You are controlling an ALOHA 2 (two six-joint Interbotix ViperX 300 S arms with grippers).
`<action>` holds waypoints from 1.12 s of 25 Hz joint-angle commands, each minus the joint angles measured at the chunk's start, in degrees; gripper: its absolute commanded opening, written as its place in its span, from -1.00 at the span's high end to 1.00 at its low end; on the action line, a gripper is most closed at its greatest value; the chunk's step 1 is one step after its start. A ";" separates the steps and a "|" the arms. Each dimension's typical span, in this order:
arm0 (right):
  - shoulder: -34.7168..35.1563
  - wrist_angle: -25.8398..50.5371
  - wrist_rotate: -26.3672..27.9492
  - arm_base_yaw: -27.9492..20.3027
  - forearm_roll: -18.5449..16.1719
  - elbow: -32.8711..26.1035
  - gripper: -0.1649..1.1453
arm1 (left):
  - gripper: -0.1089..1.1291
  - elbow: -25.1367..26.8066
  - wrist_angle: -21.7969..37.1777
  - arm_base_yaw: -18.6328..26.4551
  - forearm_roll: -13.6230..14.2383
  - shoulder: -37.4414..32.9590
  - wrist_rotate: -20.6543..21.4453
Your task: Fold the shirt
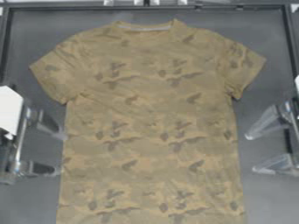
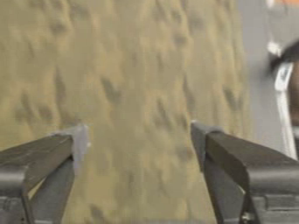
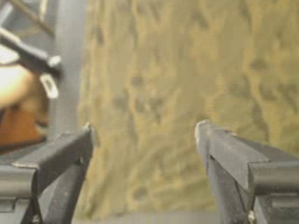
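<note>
Shirt flat at frame centre on dark table. Left end effector and right end effector flank it, jaws spread, gripping nothing.

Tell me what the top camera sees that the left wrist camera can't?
Only the top view shows most of the shirt lying flat on the table: its pale collar, both sleeves, and both arms at once, the left gripper beside one side edge and the right gripper beside the other. Only the left wrist view shows the left gripper up close, its jaws wide apart over the cloth, with nothing between them. Both show the blotchy tan shirt and some bare table.
</note>
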 commanded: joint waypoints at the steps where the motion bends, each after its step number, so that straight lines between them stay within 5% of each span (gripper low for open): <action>1: 4.13 7.29 10.90 6.50 -10.02 -4.83 -0.74 | -0.75 -4.13 4.39 -5.98 8.70 3.69 -9.67; 4: 8.09 13.27 21.01 13.97 -17.58 -7.91 -0.74 | -0.73 -6.15 9.84 -11.78 16.26 6.68 -18.90; 8: 13.10 17.14 30.94 21.18 -21.97 -9.84 -0.74 | -0.70 -7.38 13.89 -17.84 21.18 10.72 -27.86; 16: 19.95 12.74 39.73 26.72 -20.92 -10.11 -0.74 | -0.65 -7.91 13.01 -22.85 21.62 16.79 -35.24; 28: 29.36 7.12 51.77 33.84 -24.26 -9.49 -0.74 | -0.64 -10.11 10.46 -27.16 21.80 27.42 -42.36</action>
